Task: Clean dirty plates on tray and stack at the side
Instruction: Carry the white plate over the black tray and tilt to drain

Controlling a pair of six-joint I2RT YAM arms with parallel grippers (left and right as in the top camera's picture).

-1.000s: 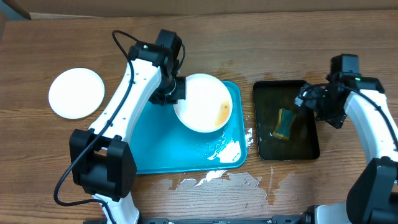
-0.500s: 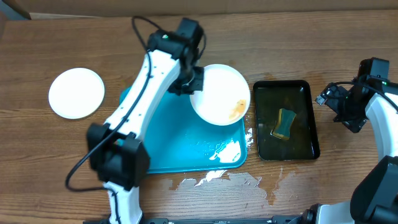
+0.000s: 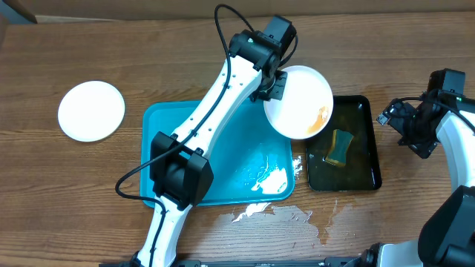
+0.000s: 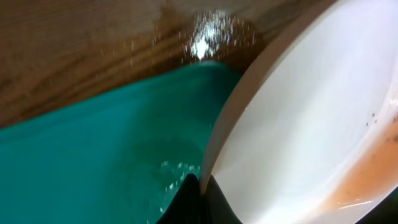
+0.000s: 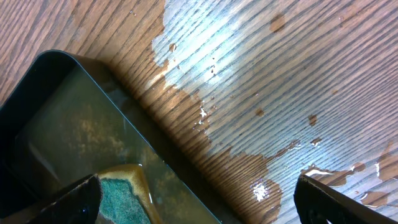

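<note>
My left gripper [image 3: 273,87] is shut on the left rim of a white plate [image 3: 299,101] with an orange smear, held in the air over the gap between the teal tray [image 3: 245,148] and the black tray [image 3: 364,167]. The left wrist view shows the left gripper [image 4: 202,186] pinching the plate [image 4: 311,124] at its edge above the tray [image 4: 93,155]. A second, clean-looking white plate [image 3: 91,110] lies on the table at far left. My right gripper [image 3: 392,119] is open beside the black tray's right edge, and in its wrist view the right gripper [image 5: 196,202] has nothing between its fingers.
The black tray [image 5: 74,118] holds murky water and a green-and-yellow sponge [image 3: 341,146], which also shows as the sponge [image 5: 121,199] in the right wrist view. Water is spilled on the wood [image 3: 267,215] in front of the teal tray, and a wet patch [image 5: 249,62] lies under the right gripper.
The left arm has carried the plate to the right, from above the teal tray to beside the black tray. The right arm drew back to the right, then stayed still.
</note>
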